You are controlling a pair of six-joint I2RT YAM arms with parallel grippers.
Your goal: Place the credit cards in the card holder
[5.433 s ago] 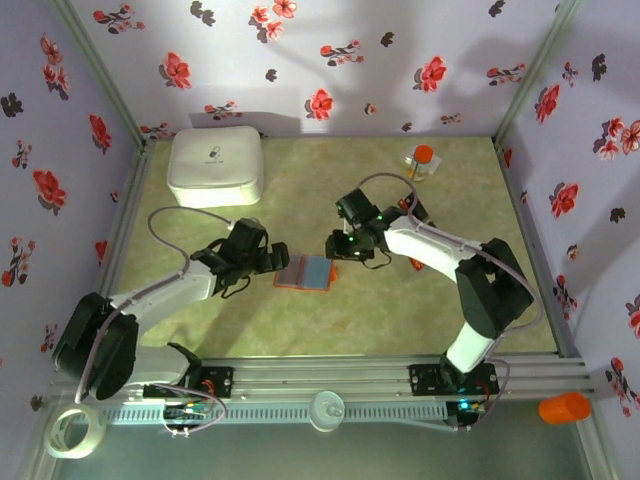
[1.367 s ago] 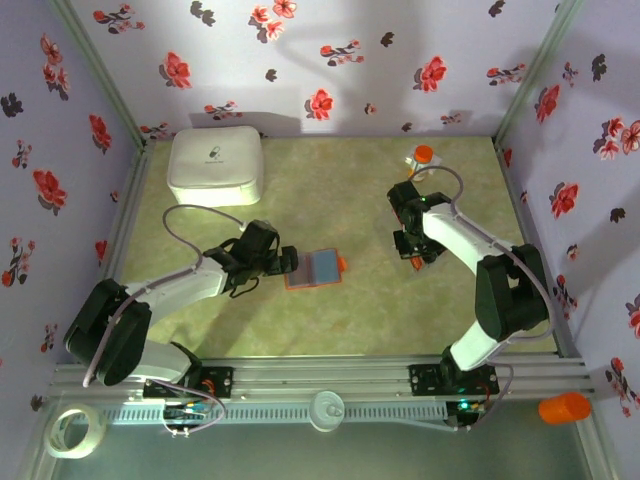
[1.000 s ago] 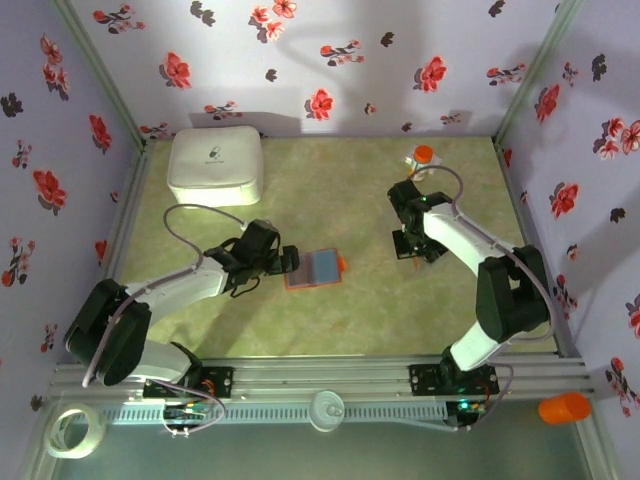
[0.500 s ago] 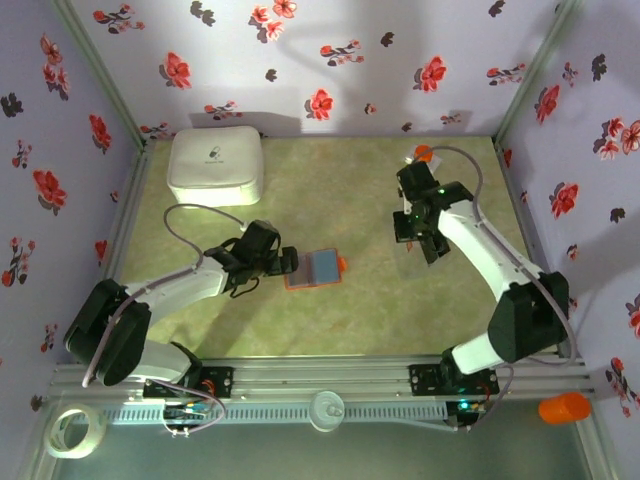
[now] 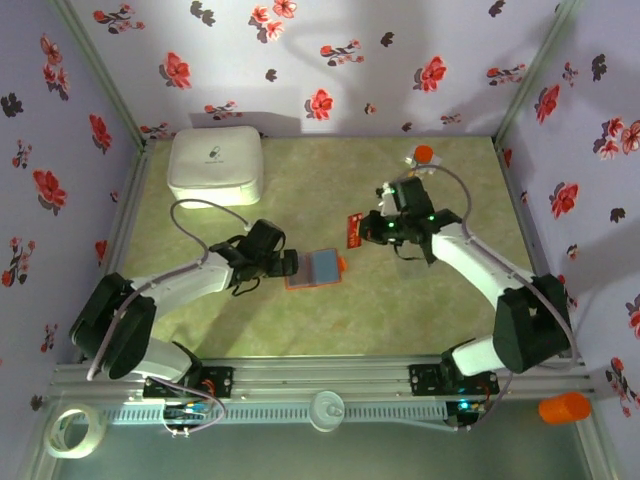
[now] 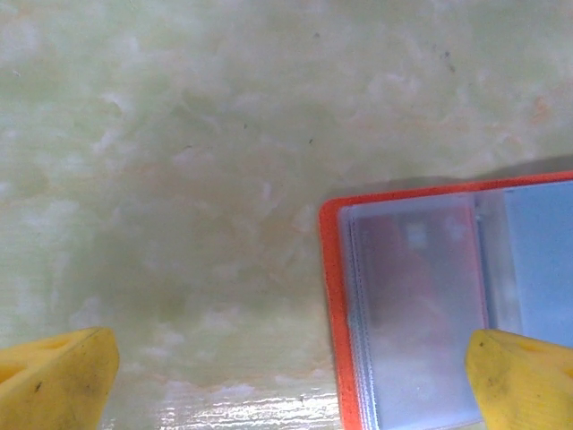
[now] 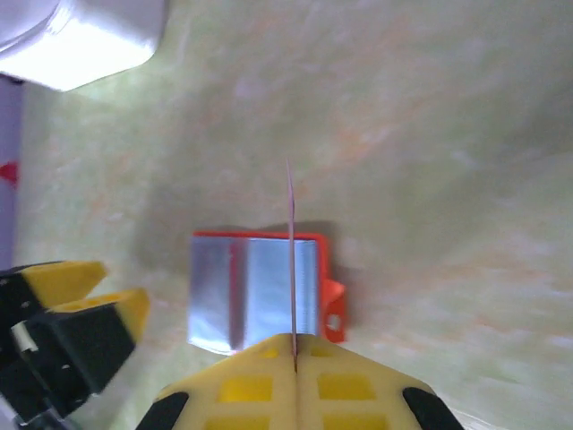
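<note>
The card holder (image 5: 318, 268) lies open mid-table, orange-red rimmed with blue-grey pockets, also in the left wrist view (image 6: 430, 305) and the right wrist view (image 7: 255, 282). My left gripper (image 5: 287, 263) is open at its left edge; the yellow fingertips (image 6: 63, 376) stand wide apart, one over bare table, the other over the pockets. My right gripper (image 5: 370, 230) hovers up and to the right of the holder, shut on a red credit card (image 5: 354, 230). That card (image 7: 291, 242) shows edge-on above the holder, pinched between the shut fingers (image 7: 294, 345).
A big white rounded box (image 5: 216, 164) sits at the back left, its corner also in the right wrist view (image 7: 81, 36). A small orange-capped bottle (image 5: 423, 157) stands at the back right. Flowered walls close three sides.
My right arm rose from the right side of the table and swung left toward the card holder, now carrying a red card. The left arm stayed at the holder's edge.
</note>
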